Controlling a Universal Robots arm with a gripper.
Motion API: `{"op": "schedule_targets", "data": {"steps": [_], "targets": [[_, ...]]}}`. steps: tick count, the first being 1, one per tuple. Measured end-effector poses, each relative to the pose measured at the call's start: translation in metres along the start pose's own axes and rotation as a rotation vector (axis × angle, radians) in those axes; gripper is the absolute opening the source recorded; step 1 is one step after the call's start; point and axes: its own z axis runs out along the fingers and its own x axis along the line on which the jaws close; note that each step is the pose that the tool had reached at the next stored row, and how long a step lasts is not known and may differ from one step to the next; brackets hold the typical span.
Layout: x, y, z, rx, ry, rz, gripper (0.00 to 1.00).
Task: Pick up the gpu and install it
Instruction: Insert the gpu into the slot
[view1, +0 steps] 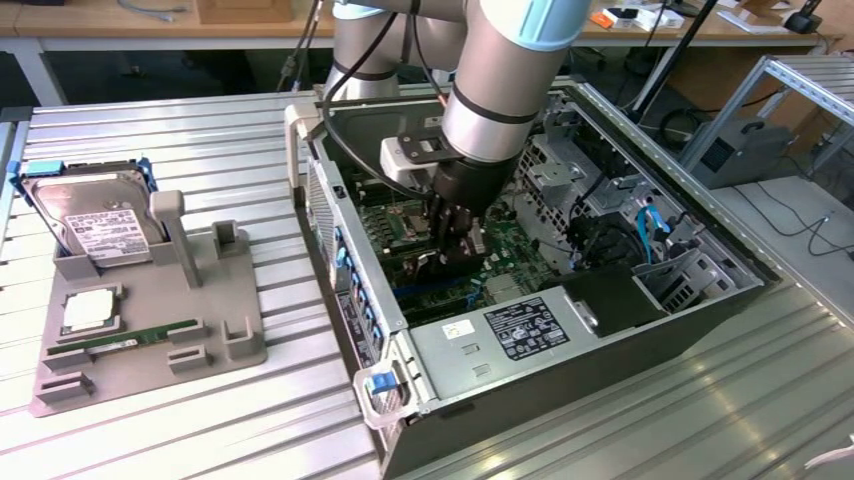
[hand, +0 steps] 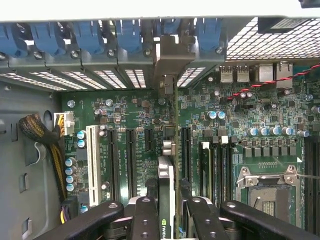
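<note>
My gripper (view1: 454, 238) reaches down into the open computer case (view1: 667, 310) and is shut on the gpu (view1: 447, 268), a dark flat card held on edge. In the wrist view the gpu (hand: 166, 172) runs edge-on between my two black fingers, with the gripper (hand: 168, 212) clamped on its near end. Its metal bracket (hand: 171, 57) reaches the rear slot openings of the case. The card stands upright over the motherboard (hand: 125, 115), in line with the long black expansion slots (hand: 131, 160). Whether it is seated in a slot I cannot tell.
Blue slot clips (hand: 90, 37) line the case's rear wall. A CPU socket (hand: 267, 192) and a cable bundle (hand: 42, 132) flank the slots. On the exterior view's left, a grey holder (view1: 147, 350) carries a hard drive (view1: 100, 225) and a memory stick (view1: 134, 338).
</note>
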Motion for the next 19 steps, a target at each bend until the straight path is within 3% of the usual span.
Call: {"op": "schedule_targets", "data": {"steps": [19], "targets": [[0.0, -0.0002, 0.0029, -0.0002, 0.0004, -0.01, 0.27]]}}
